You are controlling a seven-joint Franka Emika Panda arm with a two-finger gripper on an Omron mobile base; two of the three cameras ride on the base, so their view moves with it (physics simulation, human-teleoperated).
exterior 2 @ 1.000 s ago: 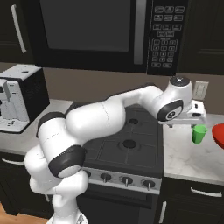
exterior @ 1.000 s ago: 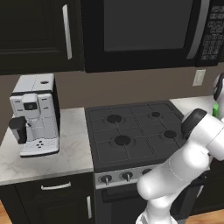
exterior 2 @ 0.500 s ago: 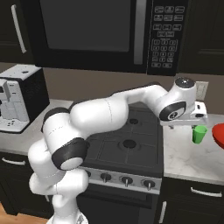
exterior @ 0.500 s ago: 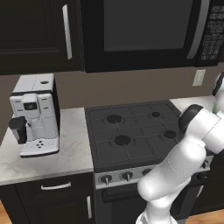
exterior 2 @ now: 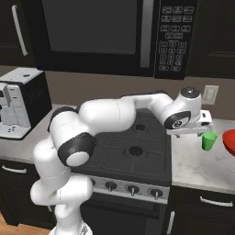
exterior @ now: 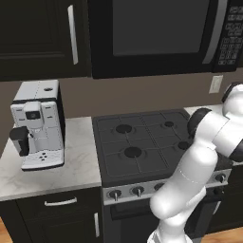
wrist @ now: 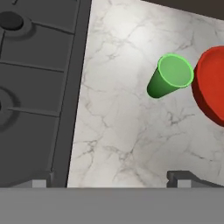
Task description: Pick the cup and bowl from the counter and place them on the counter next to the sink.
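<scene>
The small bright green cylindrical cup (wrist: 169, 77) stands upright on the white marble countertop (wrist: 127, 127), ahead of my two-finger gripper (wrist: 114, 178), whose tips sit wide apart and hold nothing, hovering above the marble. Just beside the cup, on the side away from the stove, lies the wide glossy red round bowl (wrist: 211, 90); I cannot tell whether they touch. On the cup's other side, well apart, is the black gas stovetop (wrist: 35, 87), and above that stove hangs the black microwave (exterior 2: 110, 34).
</scene>
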